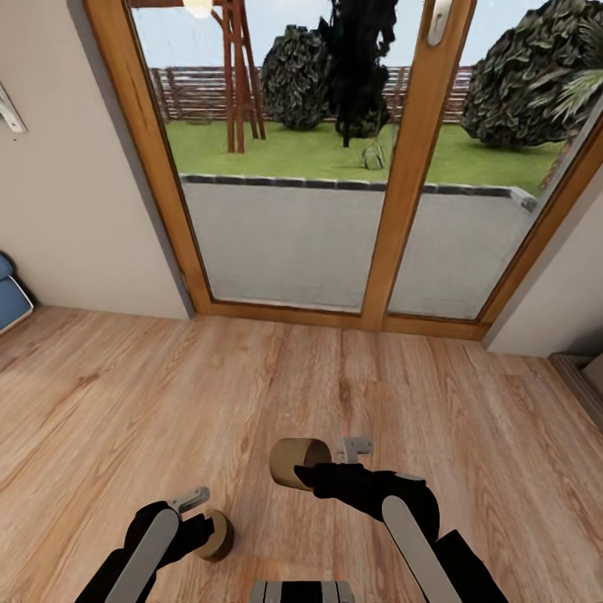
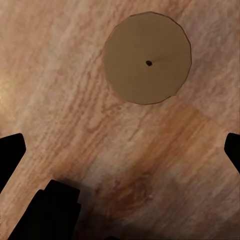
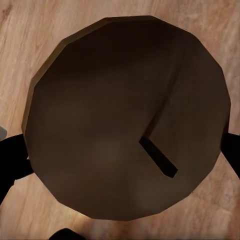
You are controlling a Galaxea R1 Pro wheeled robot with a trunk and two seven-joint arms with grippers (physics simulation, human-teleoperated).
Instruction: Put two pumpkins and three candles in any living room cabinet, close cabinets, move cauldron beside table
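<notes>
Head view takes in the wood-framed glass doors (image 1: 335, 159) across the upper frame and the plank floor (image 1: 167, 394) below them. No cabinet is visible, so both arms appear to be in transit.

At lower centre the right tool (image 1: 311, 475) is clenched on a candle (image 1: 295, 462) carried on its side; in the right wrist view that candle (image 3: 125, 120) sits between the dark fingers.

At lower left the left tool (image 1: 203, 533) is next to a second candle (image 1: 218, 536). The left wrist view shows this candle (image 2: 147, 58) beyond fingertips spread wide, so the left tool looks released.

Risks, by judgement: the side-held candle could slip during travel, and the second candle may be left behind.

A blue cushion (image 1: 10, 297) edges the left frame.
</notes>
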